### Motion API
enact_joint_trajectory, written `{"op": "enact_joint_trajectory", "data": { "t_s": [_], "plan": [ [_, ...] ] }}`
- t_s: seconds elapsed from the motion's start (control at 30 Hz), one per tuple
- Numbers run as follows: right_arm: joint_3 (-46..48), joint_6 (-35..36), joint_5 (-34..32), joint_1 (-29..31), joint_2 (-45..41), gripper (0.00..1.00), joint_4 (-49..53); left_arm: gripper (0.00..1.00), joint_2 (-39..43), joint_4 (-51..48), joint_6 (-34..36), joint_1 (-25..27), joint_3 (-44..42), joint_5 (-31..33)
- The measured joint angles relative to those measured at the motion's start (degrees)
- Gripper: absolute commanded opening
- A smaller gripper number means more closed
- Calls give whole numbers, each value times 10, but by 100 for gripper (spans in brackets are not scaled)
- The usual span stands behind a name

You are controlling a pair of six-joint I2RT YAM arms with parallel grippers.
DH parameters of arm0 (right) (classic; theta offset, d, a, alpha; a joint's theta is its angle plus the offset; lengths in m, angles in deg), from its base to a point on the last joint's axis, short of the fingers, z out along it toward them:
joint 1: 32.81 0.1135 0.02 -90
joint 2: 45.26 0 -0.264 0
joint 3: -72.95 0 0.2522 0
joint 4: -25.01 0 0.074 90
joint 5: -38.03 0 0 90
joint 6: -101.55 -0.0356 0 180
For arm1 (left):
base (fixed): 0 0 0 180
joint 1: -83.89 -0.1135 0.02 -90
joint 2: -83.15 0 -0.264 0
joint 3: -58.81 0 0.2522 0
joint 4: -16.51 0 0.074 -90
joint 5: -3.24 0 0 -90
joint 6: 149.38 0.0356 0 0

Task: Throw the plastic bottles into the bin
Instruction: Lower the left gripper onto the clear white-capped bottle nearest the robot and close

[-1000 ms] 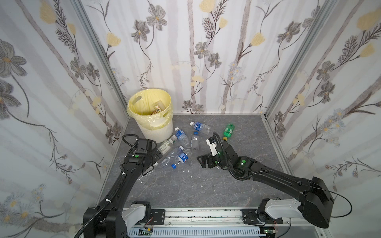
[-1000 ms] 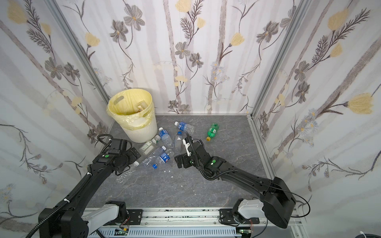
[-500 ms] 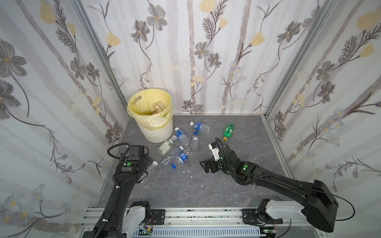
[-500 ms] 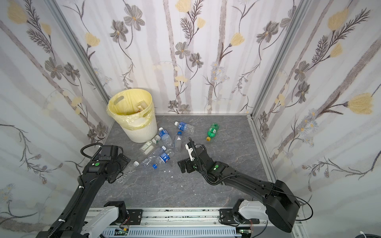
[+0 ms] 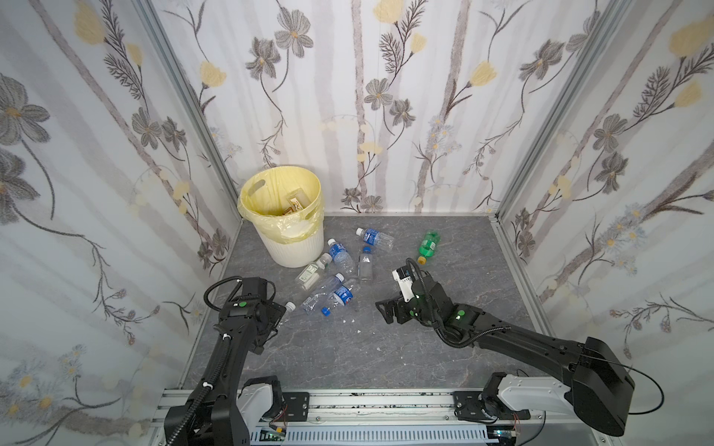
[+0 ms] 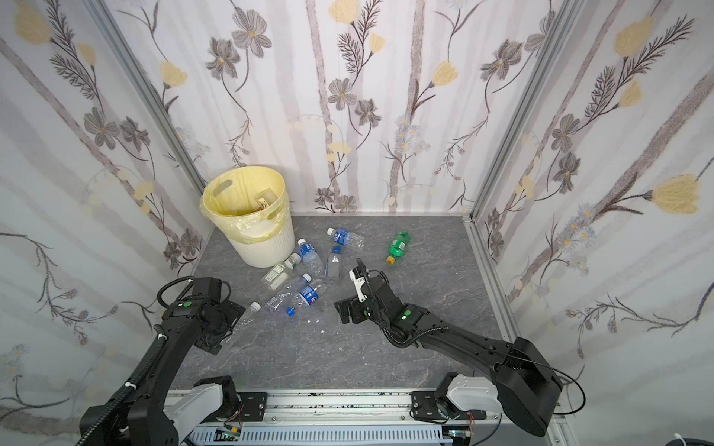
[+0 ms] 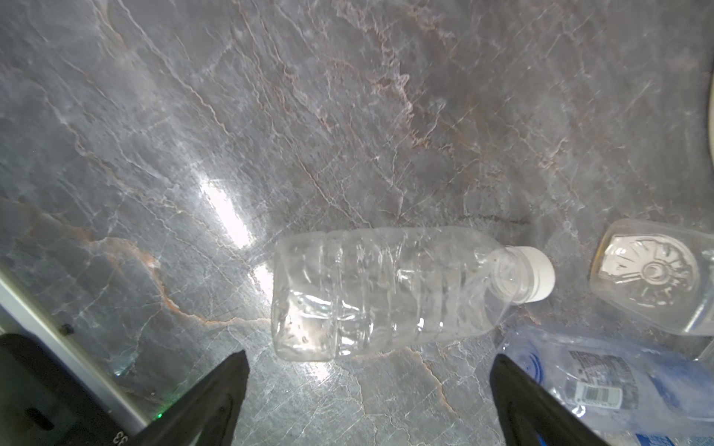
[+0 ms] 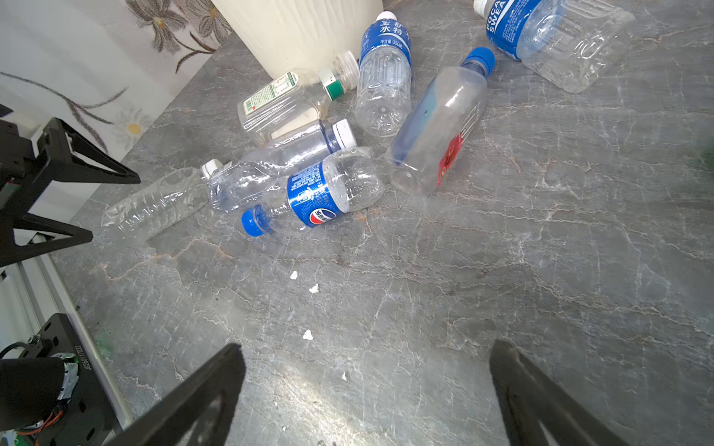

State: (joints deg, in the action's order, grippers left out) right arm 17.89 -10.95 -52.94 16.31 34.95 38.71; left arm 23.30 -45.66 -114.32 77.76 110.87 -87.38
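Observation:
The cream ribbed bin with its yellow liner stands in the far left corner. Several plastic bottles lie on the grey floor beside it: a blue-labelled one, another blue-labelled one, and a green one apart to the right. My left gripper hangs open just above a clear white-capped bottle, which lies ahead of the fingertips. My right gripper is open over bare floor, right of the pile.
Floral walls close in the floor on three sides, with an aluminium rail along the front. Small white scraps lie on the floor in front of the right gripper. A cardboard piece sits inside the bin.
My left arm has drawn back from the bottle pile toward the near left, over the clear white-capped bottle. The right gripper has come slightly nearer the front. Both stayed open.

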Motion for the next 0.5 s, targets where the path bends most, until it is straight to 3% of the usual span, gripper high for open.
{"op": "enact_joint_trajectory", "data": {
  "t_s": [0.5],
  "plan": [
    [3, 3, 23, -16, 1, 100, -1, 100, -55, 118, 57, -25, -5, -87]
  ]
}}
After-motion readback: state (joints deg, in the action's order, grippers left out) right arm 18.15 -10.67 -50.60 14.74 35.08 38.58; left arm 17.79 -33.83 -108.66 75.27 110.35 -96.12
